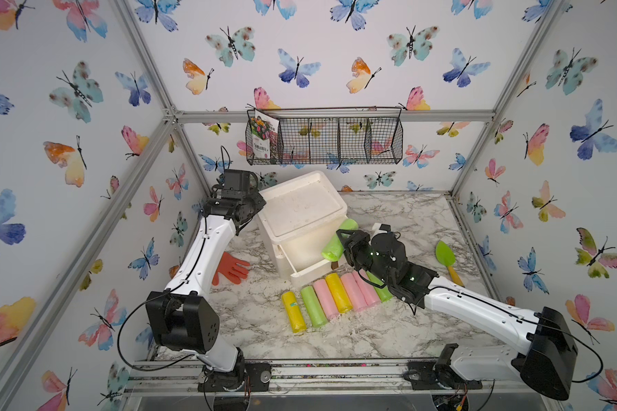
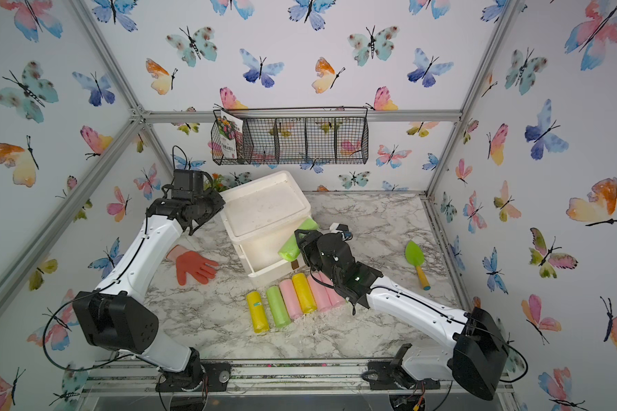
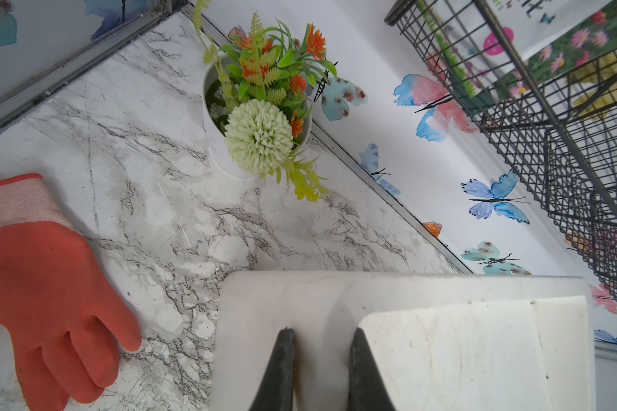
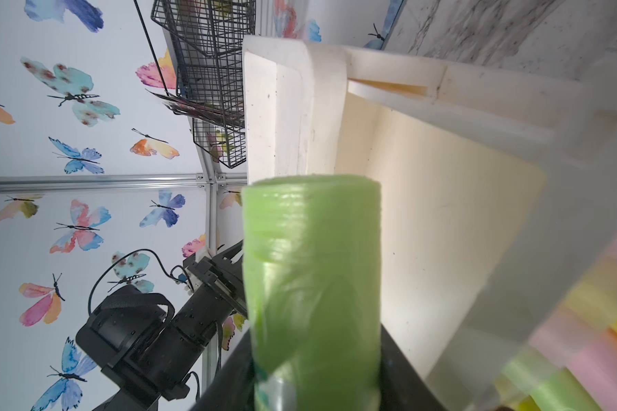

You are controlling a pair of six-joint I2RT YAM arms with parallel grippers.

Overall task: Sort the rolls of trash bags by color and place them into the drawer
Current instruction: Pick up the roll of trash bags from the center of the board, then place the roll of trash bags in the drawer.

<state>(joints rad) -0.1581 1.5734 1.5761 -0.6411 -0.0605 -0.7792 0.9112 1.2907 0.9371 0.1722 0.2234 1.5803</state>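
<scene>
Right gripper (image 1: 342, 243): opening around light green roll (image 1: 333, 249), tilted above open drawer (image 1: 310, 272).
Left gripper (image 3: 322, 332): narrowly parted over white box (image 1: 301, 206); grip cannot be told.
Loose rolls (image 1: 338, 291): seven laid in row, near side of drawer.

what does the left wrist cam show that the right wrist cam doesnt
Only the left wrist view: the flower pot, the glove and the left hand astride the rim of the box.
Only the right wrist view: the green roll between the right fingers, the open drawer, the other rolls (blurred) and the left arm.
Both: the box, the basket and the butterfly wall.
</scene>
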